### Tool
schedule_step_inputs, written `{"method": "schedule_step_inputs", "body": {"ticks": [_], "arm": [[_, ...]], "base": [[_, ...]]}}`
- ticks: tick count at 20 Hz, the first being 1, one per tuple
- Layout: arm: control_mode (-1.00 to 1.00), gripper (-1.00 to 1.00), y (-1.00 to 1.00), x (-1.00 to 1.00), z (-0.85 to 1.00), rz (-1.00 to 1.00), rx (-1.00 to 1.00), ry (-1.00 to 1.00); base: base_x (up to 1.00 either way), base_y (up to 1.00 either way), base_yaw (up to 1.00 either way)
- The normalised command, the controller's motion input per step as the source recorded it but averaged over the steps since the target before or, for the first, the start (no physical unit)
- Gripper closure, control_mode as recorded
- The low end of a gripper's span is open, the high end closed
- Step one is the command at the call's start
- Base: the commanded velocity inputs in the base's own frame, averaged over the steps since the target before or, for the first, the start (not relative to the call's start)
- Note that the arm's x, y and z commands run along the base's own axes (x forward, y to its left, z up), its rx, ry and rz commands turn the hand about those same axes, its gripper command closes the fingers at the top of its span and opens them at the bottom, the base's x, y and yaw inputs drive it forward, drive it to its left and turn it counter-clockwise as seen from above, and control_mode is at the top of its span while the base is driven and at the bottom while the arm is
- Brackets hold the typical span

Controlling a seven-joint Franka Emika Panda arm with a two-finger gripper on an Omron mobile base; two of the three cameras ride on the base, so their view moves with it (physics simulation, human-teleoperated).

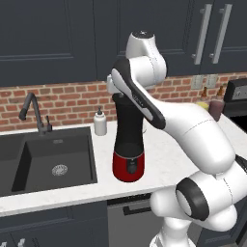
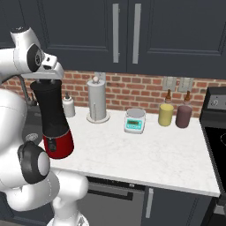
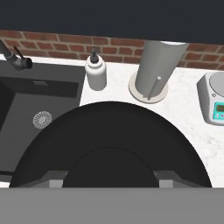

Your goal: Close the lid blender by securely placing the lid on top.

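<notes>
The blender [image 1: 128,144] is a tall black jar on a glossy red base, standing on the white counter just right of the sink; it also shows at the left of the right base view [image 2: 53,119]. My gripper [image 2: 45,78] sits directly on top of the jar, with the arm bent over it. In the hand view the lid [image 3: 112,131] is a wide black disc right under the hand, its raised knob between my grey fingertips [image 3: 56,180]. The gripper [image 3: 112,183] is shut on the lid's knob. I cannot tell whether the lid is fully seated on the jar.
A white soap bottle [image 3: 96,72] stands behind the blender by the brick wall. Right of it are a paper towel holder [image 3: 155,70] and a small scale [image 3: 214,105]. The dark sink [image 1: 29,164] and faucet [image 1: 34,113] lie left. Two jars [image 2: 166,114] and the stove [image 2: 216,132] are far right.
</notes>
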Motion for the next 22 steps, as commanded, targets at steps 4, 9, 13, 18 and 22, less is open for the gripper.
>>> {"method": "schedule_step_inputs", "body": {"ticks": [4, 9, 13, 18, 22], "arm": [[-1.00, -1.00, 0.00, 0.00, 0.00, 0.00, 0.00, -0.02], [-1.00, -1.00, 0.00, 0.00, 0.01, 0.00, 0.00, -0.08], [-1.00, -1.00, 0.00, 0.00, 0.08, 0.02, 0.00, -0.12], [-1.00, -1.00, 0.00, -0.11, 0.13, 0.02, 0.00, -0.16], [-1.00, -1.00, -0.09, -0.37, 0.02, 0.00, 0.01, -0.13]], "base": [[0.00, 0.00, 0.00], [0.00, 0.00, 0.00], [0.00, 0.00, 0.00], [0.00, 0.00, 0.00], [0.00, 0.00, 0.00]]}}
